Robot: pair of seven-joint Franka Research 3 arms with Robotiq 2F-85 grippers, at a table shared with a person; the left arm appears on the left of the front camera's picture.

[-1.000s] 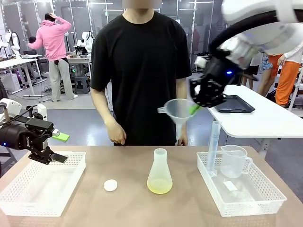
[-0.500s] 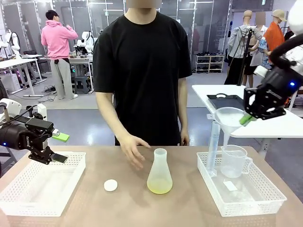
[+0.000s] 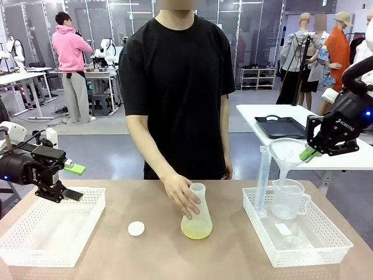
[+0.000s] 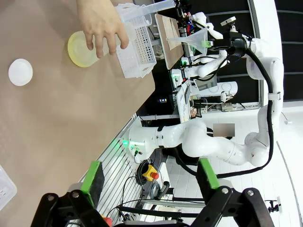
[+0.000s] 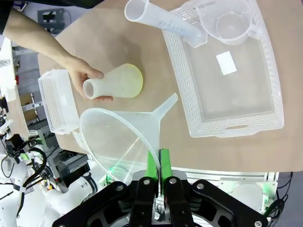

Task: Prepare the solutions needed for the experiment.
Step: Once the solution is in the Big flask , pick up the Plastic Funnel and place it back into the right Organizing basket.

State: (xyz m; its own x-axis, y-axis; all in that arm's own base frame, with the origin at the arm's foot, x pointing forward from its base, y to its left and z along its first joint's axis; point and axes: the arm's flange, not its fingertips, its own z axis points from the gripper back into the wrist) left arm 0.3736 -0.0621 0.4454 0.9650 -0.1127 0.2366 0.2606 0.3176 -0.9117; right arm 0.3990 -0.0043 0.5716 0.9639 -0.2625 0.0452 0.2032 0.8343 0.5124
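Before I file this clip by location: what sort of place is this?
Probably a robotics lab set up as a chemistry bench: a conical flask, funnel and graduated cylinder on hand, with worktables behind.

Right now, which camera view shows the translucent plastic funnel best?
The right wrist view: the translucent plastic funnel is close, its rim pinched in the shut right gripper. The front view shows it small and side-on above the white basket; the left wrist view shows it far off.

The person's hand covers one side of the neck of the flask. Markings on the graduated cylinder are too small to read. Part of the rim of the funnel is hidden between the right jaws.
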